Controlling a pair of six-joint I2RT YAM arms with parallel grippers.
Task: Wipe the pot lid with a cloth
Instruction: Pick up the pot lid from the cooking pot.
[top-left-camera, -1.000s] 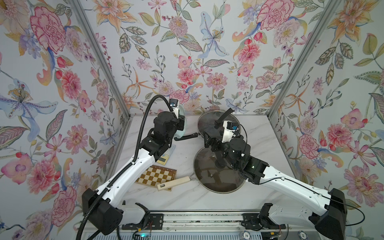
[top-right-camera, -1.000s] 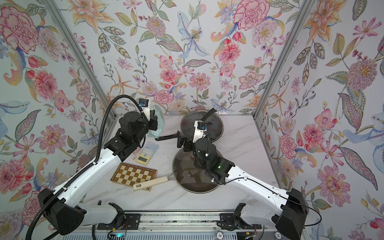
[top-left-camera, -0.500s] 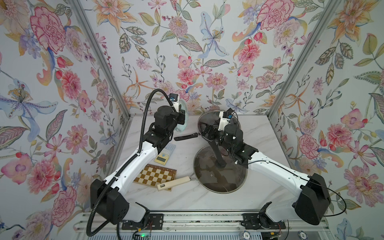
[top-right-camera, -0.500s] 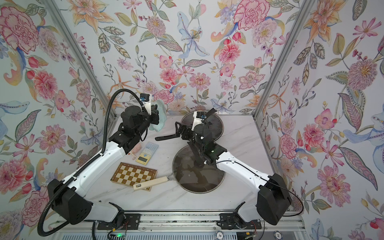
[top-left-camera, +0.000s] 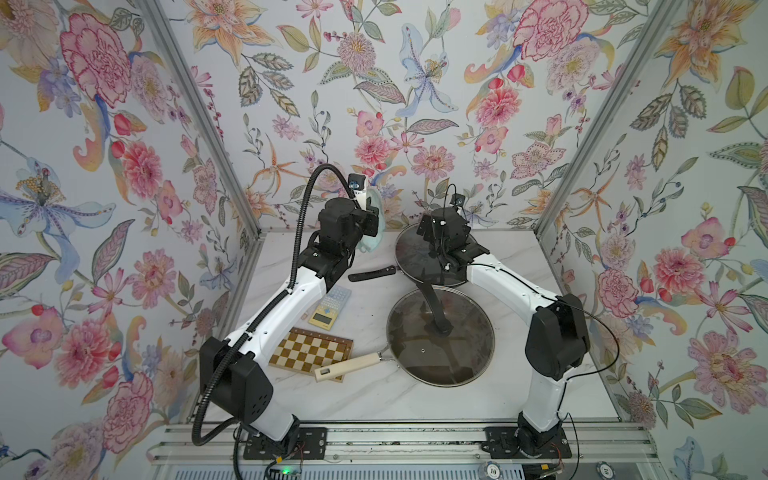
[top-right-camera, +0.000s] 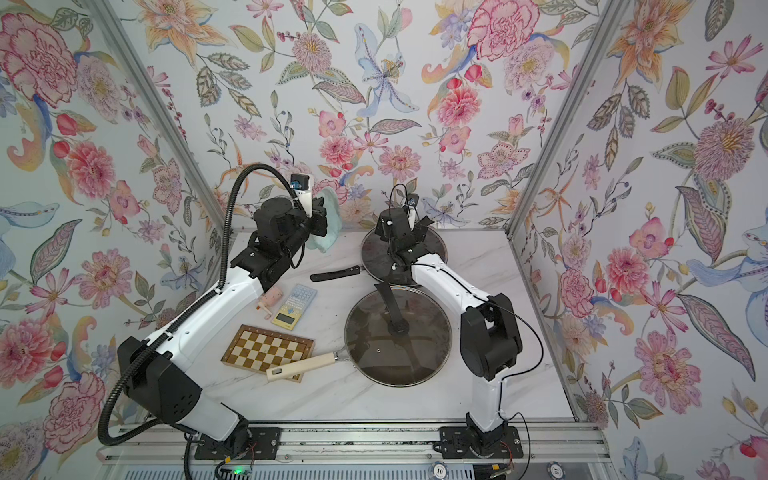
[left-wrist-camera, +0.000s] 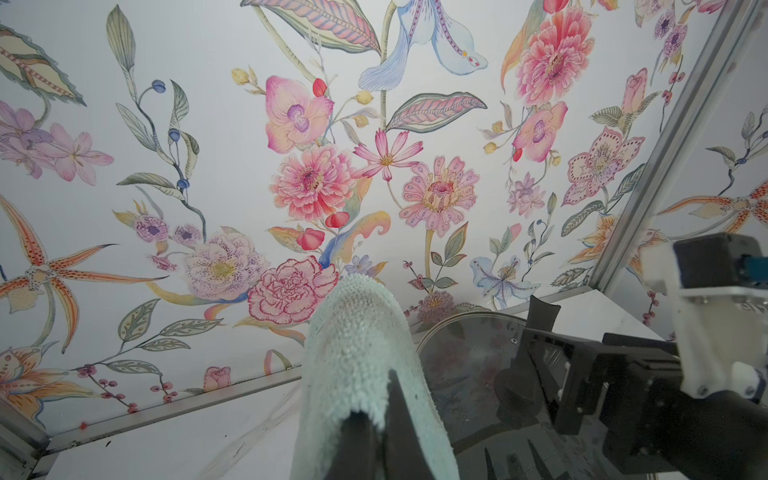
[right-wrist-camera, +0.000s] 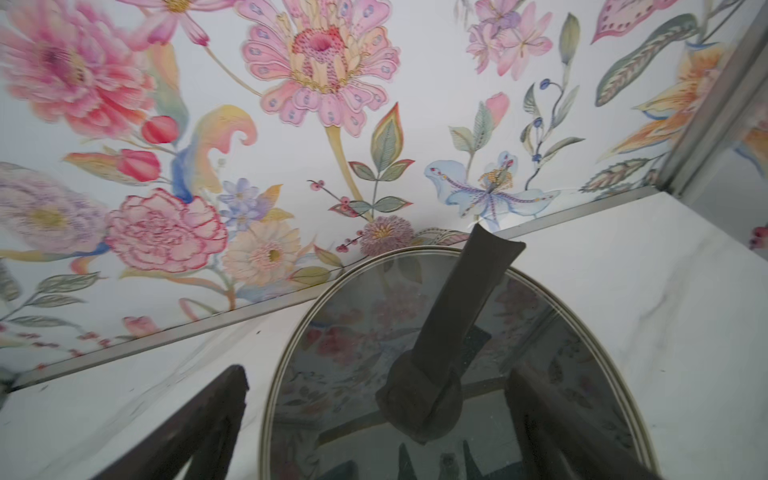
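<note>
Cloth (left-wrist-camera: 365, 357): mint terry, pinched in the fully closed left hand (left-wrist-camera: 376, 419), held above the surface (top-left-camera: 374, 395) near the back wall (top-left-camera: 415, 124), just beside the rear pot lid (right-wrist-camera: 353, 332). Right hand (right-wrist-camera: 378, 374) wide open, fingers still short of the lid's black handle (right-wrist-camera: 457, 316), gripping nothing.

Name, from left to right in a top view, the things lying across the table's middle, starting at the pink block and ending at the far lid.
Pink block → pale blue calculator → black pan handle → far glass lid.
</note>
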